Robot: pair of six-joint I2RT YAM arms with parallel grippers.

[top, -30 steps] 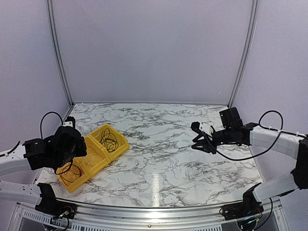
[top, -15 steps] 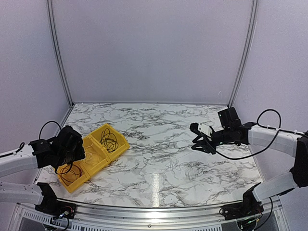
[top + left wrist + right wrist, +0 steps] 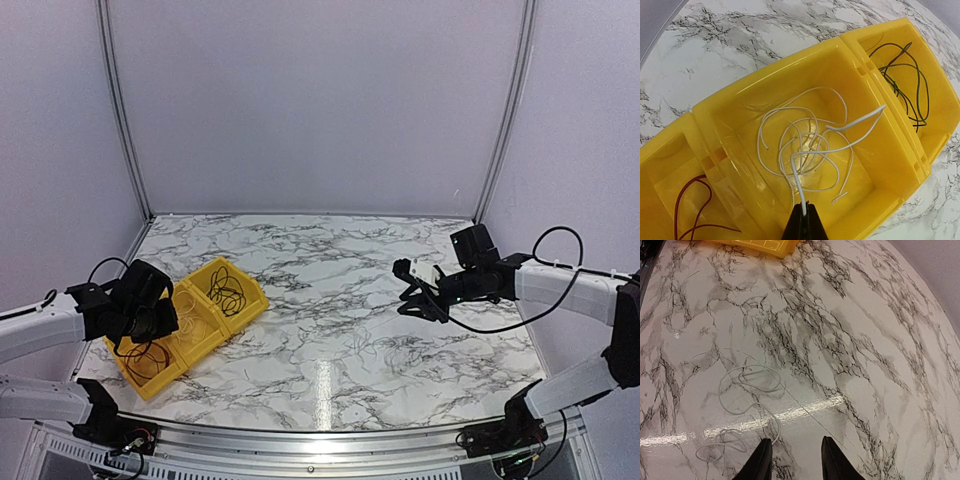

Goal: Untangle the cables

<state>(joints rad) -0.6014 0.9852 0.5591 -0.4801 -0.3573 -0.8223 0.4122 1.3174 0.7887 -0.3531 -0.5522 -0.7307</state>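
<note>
A yellow three-compartment bin (image 3: 205, 340) sits at the table's left. My left gripper (image 3: 150, 322) hovers over its middle compartment, shut on the end of a white cable (image 3: 799, 190). That cable bends up and out over a loose pile of white cables (image 3: 805, 145) in the compartment. Black cables (image 3: 905, 80) lie in the far compartment (image 3: 228, 290). A dark red cable (image 3: 690, 210) lies in the near one. My right gripper (image 3: 410, 292) is open and empty above the table's right side. In the right wrist view, white cable loops (image 3: 747, 385) lie on the marble just left of its fingers (image 3: 762, 460).
The bin's yellow rim (image 3: 775, 75) and dividers surround the left gripper's cable. A very thin dark wire (image 3: 805, 412) runs diagonally across the marble table (image 3: 330, 270) between the right fingers. Grey walls enclose the table on three sides.
My left arm has lowered over the bin, holding the white cable. My right gripper has stayed in place.
</note>
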